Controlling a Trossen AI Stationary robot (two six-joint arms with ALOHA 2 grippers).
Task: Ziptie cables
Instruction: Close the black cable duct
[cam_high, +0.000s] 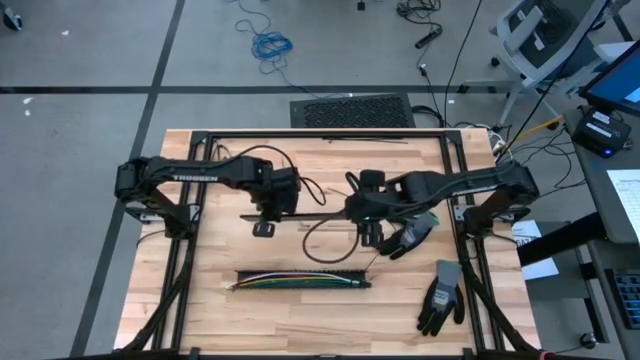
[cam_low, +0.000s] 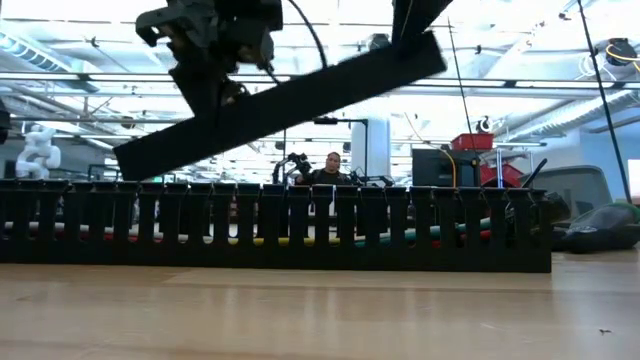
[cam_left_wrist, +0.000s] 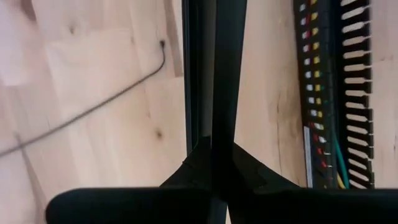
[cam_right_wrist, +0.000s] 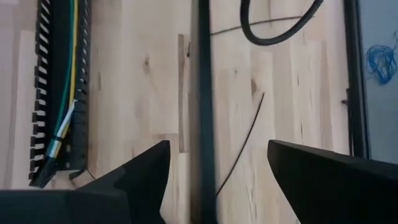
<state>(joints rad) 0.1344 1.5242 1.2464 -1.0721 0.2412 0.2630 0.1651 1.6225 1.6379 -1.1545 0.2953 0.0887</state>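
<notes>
Nearest the low camera: bare wooden desk, with a black slotted duct standing across the middle part of it. Inside the duct, cables lying lengthwise, coloured strands showing through the slots; red, yellow and green glimpsed at the left wrist, green, yellow and white at the right wrist. From above, duct near the front edge of the desk, between the two arms.

Above the duct, clear of it, a long flat black strip, tilted in the low view with its higher end at that picture's right. From above, the same strip running crosswise over the middle of the desk, behind the duct.

Left claw clamped shut on one end of the strip; fingers pinched against it on both sides. Right claw at the strip's other end, jaws standing wide, strip passing between the fingers with no touch seen on either side.

A dark loop of the right arm's own cable hanging in the air beside its claw. Two grey-and-black gloves: one just beside the right claw, one near the front right corner. A thin dark strand lying loose on the wood.

A person far behind the desk in the room.
</notes>
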